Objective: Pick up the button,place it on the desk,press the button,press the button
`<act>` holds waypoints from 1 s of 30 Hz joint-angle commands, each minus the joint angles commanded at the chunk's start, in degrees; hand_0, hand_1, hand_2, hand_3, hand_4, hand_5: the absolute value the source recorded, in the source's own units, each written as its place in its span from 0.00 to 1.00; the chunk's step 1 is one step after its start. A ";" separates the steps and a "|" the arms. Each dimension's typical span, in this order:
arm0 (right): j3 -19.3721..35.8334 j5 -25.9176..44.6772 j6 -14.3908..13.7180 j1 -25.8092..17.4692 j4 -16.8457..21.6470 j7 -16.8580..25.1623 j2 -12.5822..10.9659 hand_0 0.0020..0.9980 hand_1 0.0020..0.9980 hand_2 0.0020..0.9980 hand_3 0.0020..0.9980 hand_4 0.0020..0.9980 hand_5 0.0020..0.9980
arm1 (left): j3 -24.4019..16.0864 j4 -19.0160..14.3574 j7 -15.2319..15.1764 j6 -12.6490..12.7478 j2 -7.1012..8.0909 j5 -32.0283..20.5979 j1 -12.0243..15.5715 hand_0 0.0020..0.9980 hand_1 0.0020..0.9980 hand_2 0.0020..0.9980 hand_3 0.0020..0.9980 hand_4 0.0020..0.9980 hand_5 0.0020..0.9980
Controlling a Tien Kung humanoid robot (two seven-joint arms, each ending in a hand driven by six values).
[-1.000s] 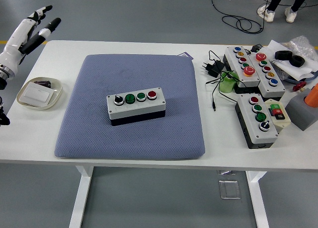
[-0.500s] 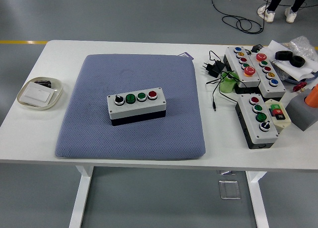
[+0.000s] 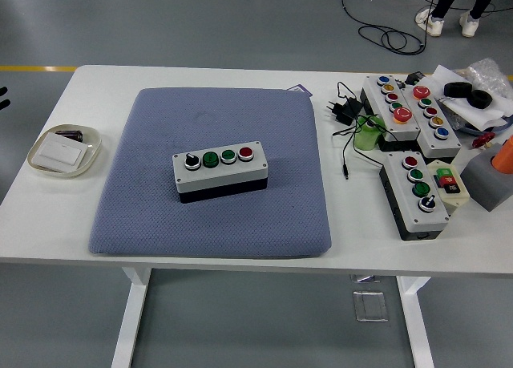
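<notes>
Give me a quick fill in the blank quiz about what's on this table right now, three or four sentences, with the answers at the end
1. The four-button control box sits on the ____ blue-grey pad.
2. Reading left to right, its last button is coloured ____.
3. The small white dish lies to the ____ of the pad.
4. The black power adapter lies on the white table, to the ____ of the pad.

Missing words: padded; red; left; right

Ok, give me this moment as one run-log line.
button box: on blue pad, mid-table, untouched | left hand: dark tips only, left edge | right hand: not in view | spare boxes: table right
</notes>
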 joint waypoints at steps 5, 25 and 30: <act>0.94 -1.51 0.14 -0.20 0.00 -0.16 0.12 0.65 0.64 0.67 0.58 0.38 0.23 | 0.28 -1.41 0.06 -0.21 0.32 -0.16 0.76 0.84 0.87 0.95 0.98 0.75 1.00; 0.84 1.19 -1.00 -1.41 0.00 0.55 0.08 0.65 0.65 0.68 0.58 0.37 0.23 | 1.19 -9.09 0.62 -0.43 1.90 6.29 4.70 0.81 0.83 0.89 0.95 0.73 1.00; 0.82 1.34 -1.01 -1.23 0.00 0.63 0.15 0.65 0.65 0.68 0.58 0.37 0.23 | 1.29 -11.17 0.66 -0.07 1.22 6.58 6.18 0.81 0.83 0.89 0.95 0.73 1.00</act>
